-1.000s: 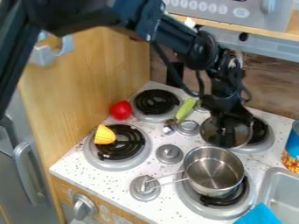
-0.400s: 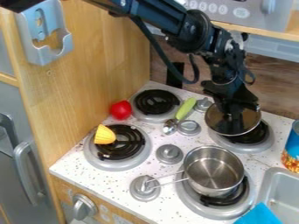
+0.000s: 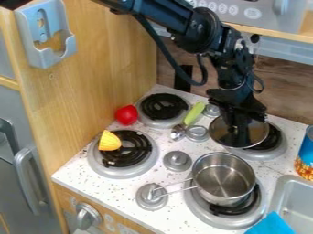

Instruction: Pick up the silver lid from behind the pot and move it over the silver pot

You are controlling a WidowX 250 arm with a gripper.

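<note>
At the back right of the stove the black gripper (image 3: pixel 239 128) points down, shut on a round metal lid (image 3: pixel 256 133). The lid hangs tilted over the back right burner (image 3: pixel 274 146), partly covering its black coil. In front of it, a steel pot (image 3: pixel 223 178) sits on the front right burner, its wire handle pointing left. A green-handled utensil (image 3: pixel 195 112) lies left of the lid, its metal end toward the front.
A red round object (image 3: pixel 126 115) sits by the wooden wall. On the front left burner (image 3: pixel 142 157) lies a yellow piece (image 3: pixel 109 140). At right are a can (image 3: pixel 306 157), the sink (image 3: pixel 293 192) and a blue cloth (image 3: pixel 272 225). Several grey knobs (image 3: pixel 177 161) stand between burners.
Lid and gripper rose and went right together, then came slightly down and left. The upper arm swung up, uncovering the grey holder on the wooden wall. Pot and other objects stayed put.
</note>
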